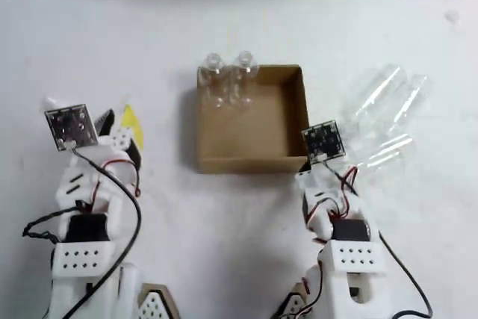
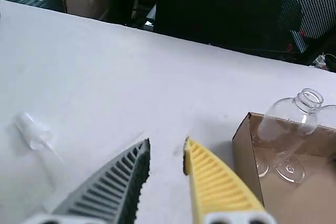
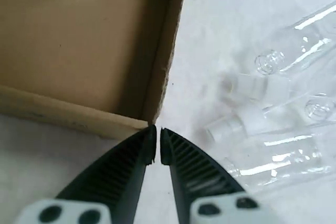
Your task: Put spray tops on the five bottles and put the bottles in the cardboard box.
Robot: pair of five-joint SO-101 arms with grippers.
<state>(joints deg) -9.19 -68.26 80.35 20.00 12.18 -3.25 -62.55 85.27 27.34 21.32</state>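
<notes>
The cardboard box (image 1: 246, 162) sits in the middle of the table. Two upright bottles (image 1: 215, 80) stand in its far left corner. One shows an open neck; the other is cut off in the left wrist view. The left gripper (image 2: 167, 153) hangs over the table to the left of the box, its fingers spread and nothing between them. A spray top (image 2: 32, 132) lies near it. The right gripper (image 3: 157, 142) is at the box's near right corner, its fingers pressed almost together and empty. The lying bottles (image 1: 388, 106) to the right of the box are clear and overlap, so their number is hard to tell.
</notes>
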